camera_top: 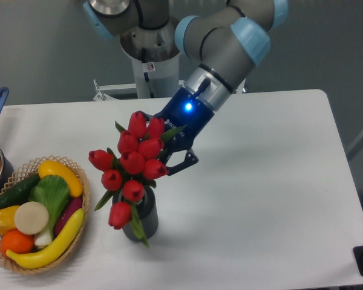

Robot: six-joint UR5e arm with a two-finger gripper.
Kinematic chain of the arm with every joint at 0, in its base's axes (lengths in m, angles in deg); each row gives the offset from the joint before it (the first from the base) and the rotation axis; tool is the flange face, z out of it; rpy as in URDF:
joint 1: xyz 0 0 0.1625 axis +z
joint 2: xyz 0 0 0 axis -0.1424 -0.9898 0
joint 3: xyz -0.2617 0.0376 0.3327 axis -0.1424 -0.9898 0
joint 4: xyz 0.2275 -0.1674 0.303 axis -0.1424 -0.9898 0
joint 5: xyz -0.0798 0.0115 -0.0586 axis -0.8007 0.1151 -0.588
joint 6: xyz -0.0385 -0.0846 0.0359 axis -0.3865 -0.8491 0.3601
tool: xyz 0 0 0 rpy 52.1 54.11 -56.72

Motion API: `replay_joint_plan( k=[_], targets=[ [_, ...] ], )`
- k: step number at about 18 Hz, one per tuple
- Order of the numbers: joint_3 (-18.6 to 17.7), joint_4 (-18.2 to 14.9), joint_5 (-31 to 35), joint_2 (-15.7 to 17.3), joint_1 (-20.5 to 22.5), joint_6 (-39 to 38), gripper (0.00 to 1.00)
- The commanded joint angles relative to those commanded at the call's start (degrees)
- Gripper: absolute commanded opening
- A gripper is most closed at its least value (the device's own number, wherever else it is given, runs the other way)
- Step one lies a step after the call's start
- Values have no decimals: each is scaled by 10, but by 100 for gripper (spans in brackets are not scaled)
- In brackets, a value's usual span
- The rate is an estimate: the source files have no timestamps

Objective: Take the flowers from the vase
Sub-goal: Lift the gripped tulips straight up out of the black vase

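Behind flowers [133, 166] in vase [146, 221], gripper [169, 151] partly hidden, grip state unclear

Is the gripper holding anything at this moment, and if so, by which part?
It cannot be told. The gripper is behind the upper buds of the flowers, which hide its jaws; the flowers' stems stand in the vase.

Even, diffuse overhead lighting fell on the white tabletop [272, 199]; shadows were faint and soft. A blue indicator light [187, 107] glowed on the arm's wrist. Focus was slightly soft throughout, without glare.
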Motion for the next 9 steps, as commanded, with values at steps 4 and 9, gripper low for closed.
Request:
replay_joint_plan(
  k=[4, 9],
  targets=[
    [11, 0, -3, 0, 7, -17, 42],
    [21, 0, -55, 0, 27, -58, 42]
  ],
)
